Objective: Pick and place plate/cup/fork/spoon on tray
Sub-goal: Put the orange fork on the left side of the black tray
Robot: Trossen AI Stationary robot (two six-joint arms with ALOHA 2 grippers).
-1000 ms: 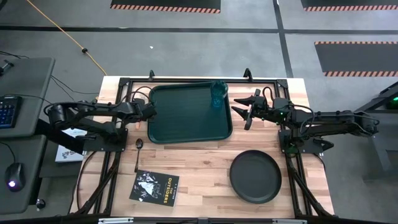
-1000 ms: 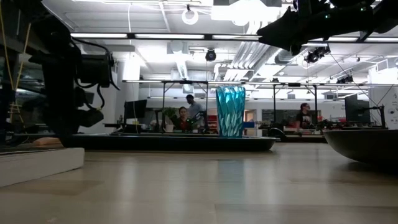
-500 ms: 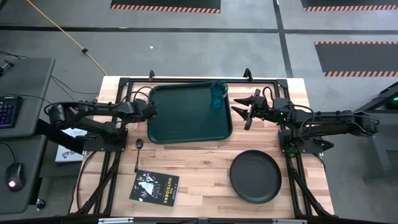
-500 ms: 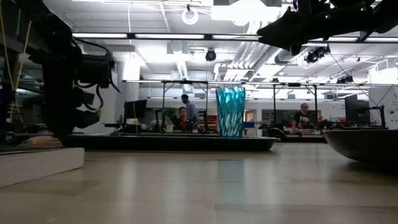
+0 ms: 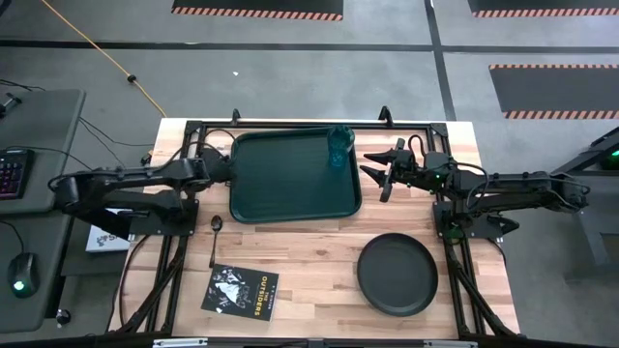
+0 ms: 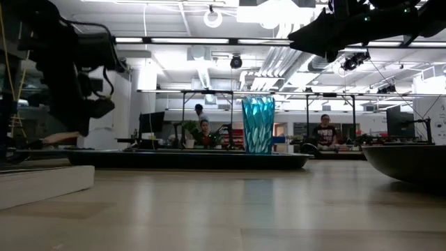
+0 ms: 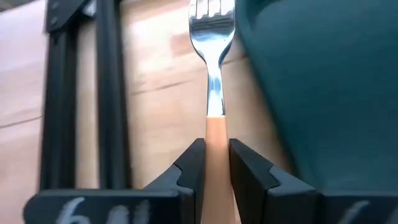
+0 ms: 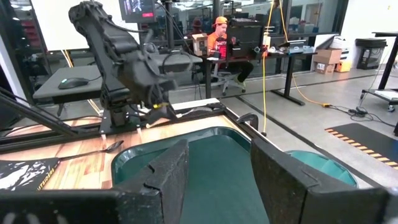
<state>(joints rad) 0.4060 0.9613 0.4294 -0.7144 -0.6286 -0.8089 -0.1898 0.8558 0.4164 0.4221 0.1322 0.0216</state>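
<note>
Left wrist view: fork (image 7: 210, 37) clenched by its handle in left gripper (image 7: 215, 163) just off the tray's (image 5: 290, 188) left edge, apparently mid-carry, needing travel rightward over the lip before release; right gripper (image 5: 380, 175) spread, idle near cup (image 5: 339, 145)

Even, bright overhead light; ceiling strips blaze white in the low view. Arms there read as black silhouettes against the lit room. Worktop (image 6: 230, 209) close to the lens soft, out of focus, with a pale sheen. Cup (image 6: 258, 124) glows, backlit. Left wrist view blurred at the tray edge; fork (image 7: 211, 37) glints. High view crisp, shadows faint. Right wrist view: near parts blurred, the room beyond sharper.
</note>
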